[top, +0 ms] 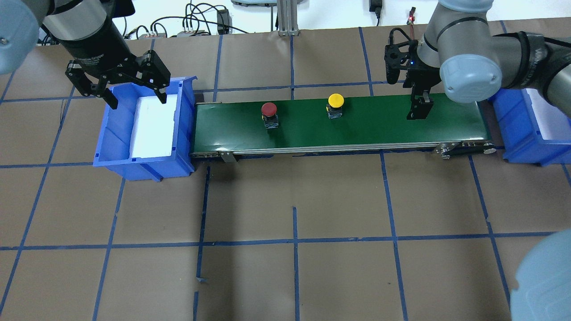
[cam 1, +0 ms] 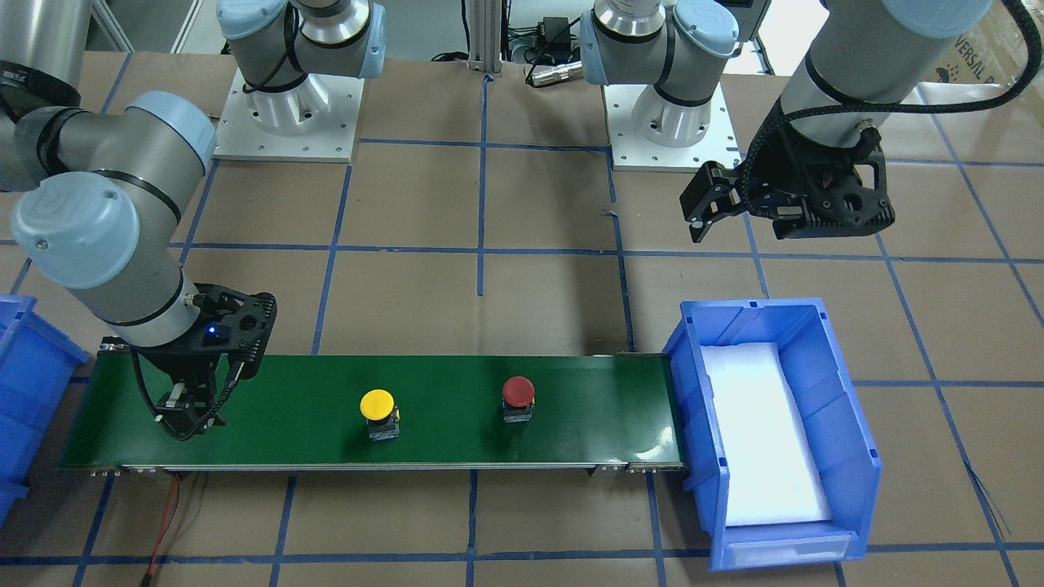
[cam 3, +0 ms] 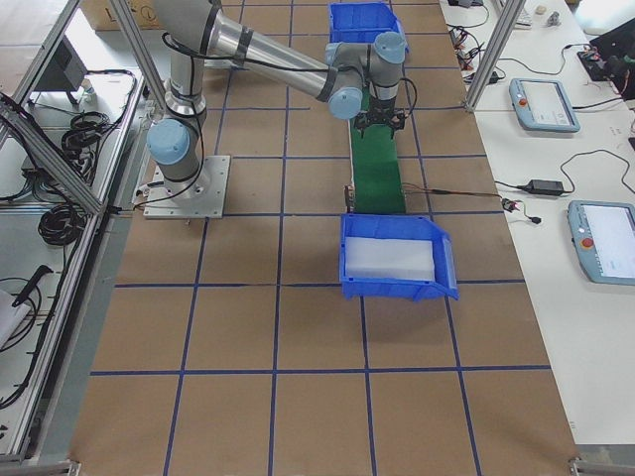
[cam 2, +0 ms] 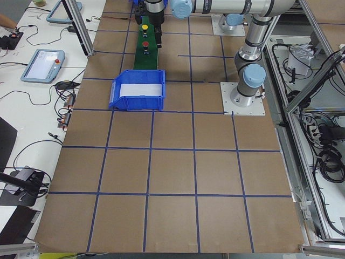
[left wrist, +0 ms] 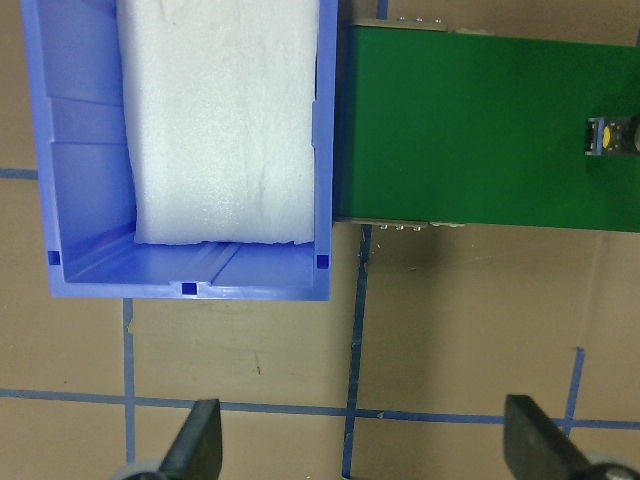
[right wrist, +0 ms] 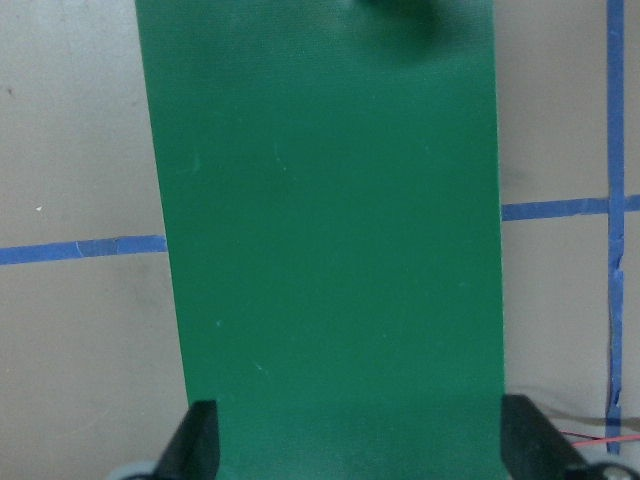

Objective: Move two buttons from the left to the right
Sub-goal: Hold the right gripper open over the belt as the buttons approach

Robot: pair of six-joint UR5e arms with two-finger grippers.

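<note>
The yellow-capped button (cam 1: 378,405) (top: 335,100) and the red-capped button (cam 1: 518,392) (top: 269,109) stand upright and apart on the green conveyor belt (cam 1: 310,383) (top: 379,127). My left gripper (top: 134,96) (cam 1: 703,220) hangs open and empty above the blue bin (top: 147,165) at the belt's left end. Its fingers (left wrist: 200,445) are spread wide in the left wrist view. My right gripper (top: 419,111) (cam 1: 186,420) is low over the belt's right end, to the right of the yellow button. It is open and empty, and its fingers (right wrist: 200,440) straddle the bare belt (right wrist: 320,250).
The left bin (cam 1: 856,440) holds a white foam pad (cam 1: 758,432). A second blue bin (top: 519,133) (cam 1: 24,383) stands at the belt's right end. The table is brown paper with blue tape lines. A red wire (cam 1: 167,522) lies by the belt's right end.
</note>
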